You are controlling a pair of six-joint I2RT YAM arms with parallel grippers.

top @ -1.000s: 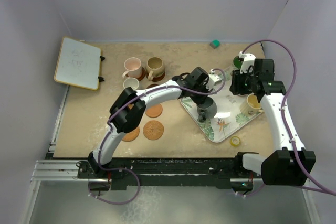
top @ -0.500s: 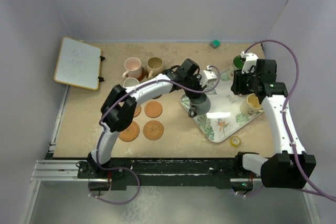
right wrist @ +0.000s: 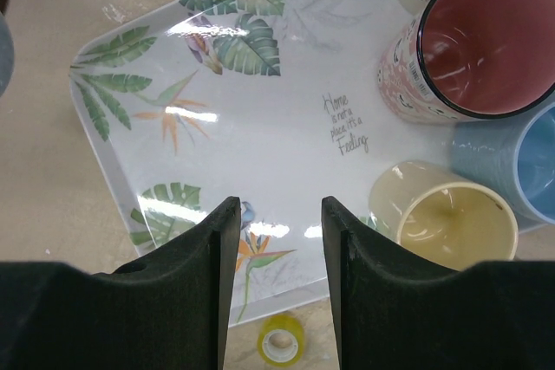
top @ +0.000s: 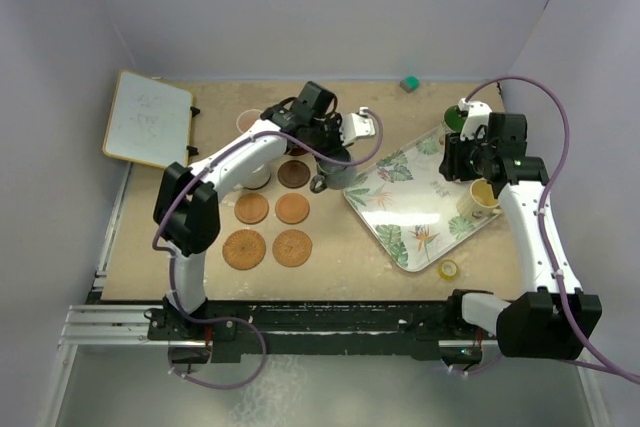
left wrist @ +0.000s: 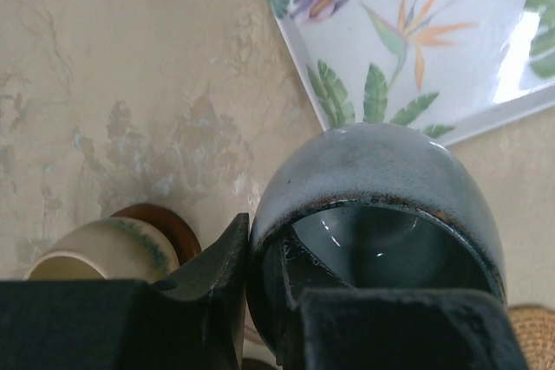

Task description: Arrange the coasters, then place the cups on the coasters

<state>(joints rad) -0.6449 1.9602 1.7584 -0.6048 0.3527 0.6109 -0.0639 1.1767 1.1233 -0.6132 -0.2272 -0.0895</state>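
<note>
My left gripper point(top: 330, 152) is shut on the rim of the slate cup point(top: 338, 173), one finger point(left wrist: 212, 288) outside the wall and the other inside the slate cup point(left wrist: 381, 179). The cup hangs just right of a dark brown coaster point(top: 294, 174), off the tray. Several tan coasters point(top: 292, 208) lie in front of it. A pale cup point(left wrist: 95, 253) stands on a dark coaster point(left wrist: 169, 224). My right gripper point(right wrist: 277, 214) is open and empty over the tray, near the yellow cup point(right wrist: 442, 218), red cup point(right wrist: 486, 41) and light blue cup point(right wrist: 529, 162).
The leaf-patterned tray point(top: 410, 212) lies at centre right, with a green cup point(top: 453, 119) at its far corner. A yellow tape roll point(top: 449, 269) sits in front of it. A whiteboard point(top: 150, 120) lies at the far left. A small green block point(top: 409, 82) lies by the back wall.
My left arm has carried the slate cup off the tray and leftward, to beside the dark brown coaster. The right arm has not moved.
</note>
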